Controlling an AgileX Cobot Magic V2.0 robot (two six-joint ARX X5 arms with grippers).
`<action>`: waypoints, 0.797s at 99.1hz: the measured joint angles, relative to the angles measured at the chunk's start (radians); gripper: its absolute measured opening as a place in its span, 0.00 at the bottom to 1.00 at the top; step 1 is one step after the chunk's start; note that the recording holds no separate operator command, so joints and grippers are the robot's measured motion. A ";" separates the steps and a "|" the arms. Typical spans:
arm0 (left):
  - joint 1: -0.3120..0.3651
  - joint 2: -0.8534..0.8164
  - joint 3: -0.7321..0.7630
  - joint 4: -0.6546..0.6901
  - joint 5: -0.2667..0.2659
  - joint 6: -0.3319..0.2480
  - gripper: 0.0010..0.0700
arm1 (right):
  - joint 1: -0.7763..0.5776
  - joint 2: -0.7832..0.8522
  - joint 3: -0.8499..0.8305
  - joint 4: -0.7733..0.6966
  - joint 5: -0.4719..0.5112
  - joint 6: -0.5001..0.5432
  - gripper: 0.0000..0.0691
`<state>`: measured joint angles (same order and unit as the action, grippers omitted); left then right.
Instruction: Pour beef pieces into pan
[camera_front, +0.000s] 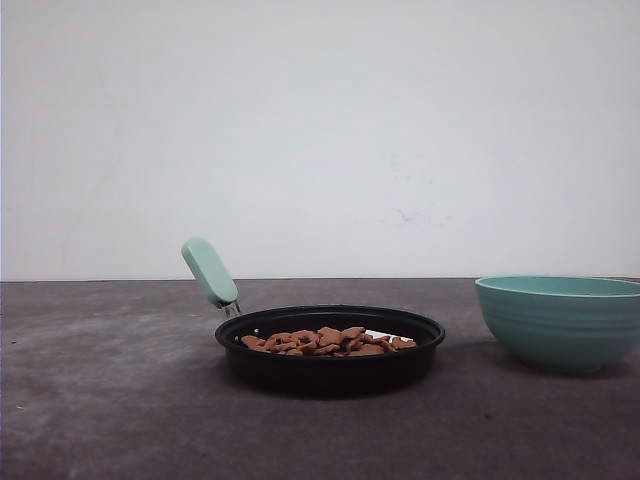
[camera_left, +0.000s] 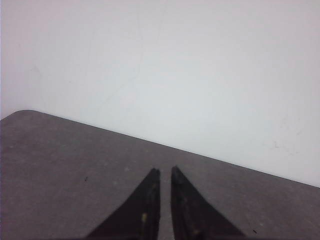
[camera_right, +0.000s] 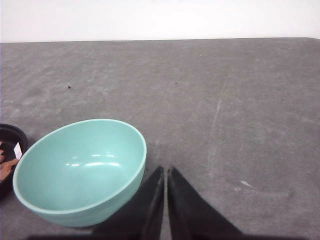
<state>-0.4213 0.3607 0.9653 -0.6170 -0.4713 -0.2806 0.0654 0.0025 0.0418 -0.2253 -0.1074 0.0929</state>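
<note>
The pan (camera_front: 330, 350) sits flat on the dark grey surface (camera_front: 110, 400), with its mint-green handle (camera_front: 210, 271) rising on a metal neck at the far left of the rim. The beef pieces (camera_front: 325, 342) lie inside the pan as a low, loose heap spread across its floor. A small white item sits among them near the right inner wall; what it is cannot be told.

The teal bowl (camera_front: 560, 320) stands upright on the surface to the right of the pan, apart from it. In the right wrist view its interior (camera_right: 82, 162) holds nothing visible.

Right claw (camera_right: 165, 172): fingers nearly together, only a thin slit between the tips, holding nothing. The teal bowl is just beside the claw, on its left, and the pan's black rim (camera_right: 9, 135) lies beyond the bowl on that same side. Bare surface extends ahead of the tips.

Left claw (camera_left: 165, 172): fingers drawn close, a narrow gap between the tips, holding nothing. Ahead of it lie bare surface and a white wall (camera_left: 175, 65).
</note>
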 joint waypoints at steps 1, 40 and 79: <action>0.000 0.000 0.000 0.000 0.000 0.000 0.01 | 0.000 0.000 0.000 0.000 0.000 0.000 0.01; 0.000 0.000 0.000 -0.001 0.000 0.004 0.01 | 0.000 0.000 0.000 0.000 0.000 0.000 0.01; 0.207 -0.219 -0.338 0.021 0.067 0.001 0.01 | 0.000 0.000 0.000 0.000 0.000 0.000 0.01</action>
<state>-0.2142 0.1421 0.6277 -0.5957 -0.4042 -0.2798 0.0654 0.0025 0.0418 -0.2253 -0.1074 0.0933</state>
